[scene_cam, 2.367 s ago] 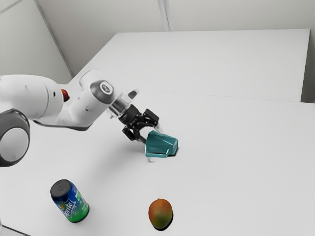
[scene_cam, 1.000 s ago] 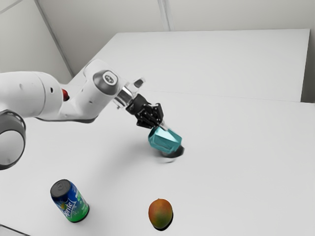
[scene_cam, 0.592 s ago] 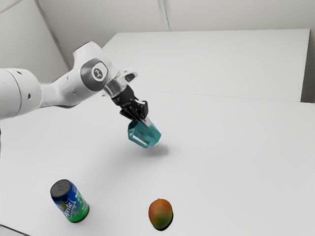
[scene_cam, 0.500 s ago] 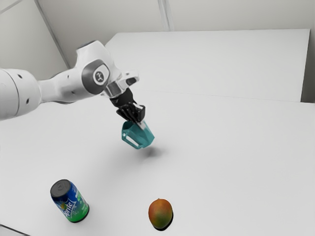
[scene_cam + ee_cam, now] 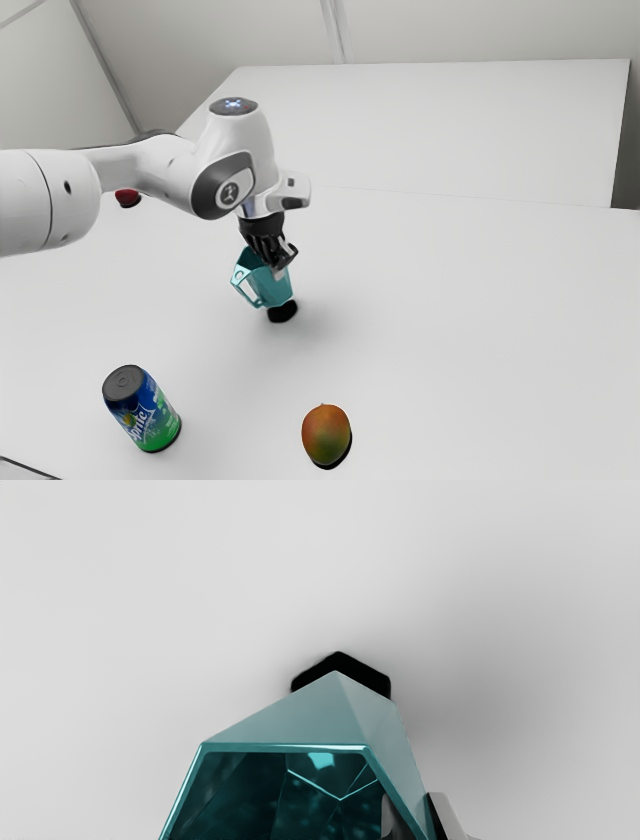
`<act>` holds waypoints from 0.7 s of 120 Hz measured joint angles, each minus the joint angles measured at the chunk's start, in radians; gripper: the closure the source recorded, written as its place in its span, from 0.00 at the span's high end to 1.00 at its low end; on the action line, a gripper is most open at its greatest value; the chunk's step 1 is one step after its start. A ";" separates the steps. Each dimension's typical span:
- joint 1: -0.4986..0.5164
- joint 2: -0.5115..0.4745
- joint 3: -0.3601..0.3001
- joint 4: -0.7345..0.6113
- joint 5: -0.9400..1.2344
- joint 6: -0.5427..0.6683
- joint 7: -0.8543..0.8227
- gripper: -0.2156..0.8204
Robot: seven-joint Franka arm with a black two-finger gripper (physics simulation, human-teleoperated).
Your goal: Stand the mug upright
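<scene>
Swung more nearly upright since the earlier frame, the fingers [image 5: 446, 814] pinch one wall of the mug [image 5: 272, 288]. It lies at their seven o'clock in the exterior view, long axis eleven to five, base seemingly just above the desk [image 5: 450, 330]: lowering should seat it.

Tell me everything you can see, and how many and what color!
mug: 1, teal, leaning a bit, held above the table
Sprite can: 1, blue and green, standing at the exterior view's lower left
mango: 1, orange and green, near the exterior view's bottom
small round thing: 1, red, beyond the arm
table: 1, white, under them all
walls: pale grey, around the back
arm: 1, white and grey, from the exterior view's left
hand: 1, black, pinching the mug's side
</scene>
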 joint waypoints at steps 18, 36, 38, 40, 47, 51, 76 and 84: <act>-0.012 0.003 -0.004 0.000 0.008 -0.012 -0.033 0.04; -0.019 0.030 -0.006 0.003 0.010 0.002 -0.060 0.04; -0.019 0.033 -0.006 0.003 0.010 0.006 -0.063 0.04; -0.019 0.036 -0.006 0.004 0.010 0.009 -0.065 0.04; -0.020 0.048 -0.006 0.006 0.011 0.023 -0.074 0.04; -0.020 0.054 -0.006 0.007 0.011 0.032 -0.078 0.04; -0.021 0.085 -0.006 0.012 0.013 0.075 -0.103 0.04; -0.022 0.092 -0.006 0.012 0.013 0.085 -0.109 0.04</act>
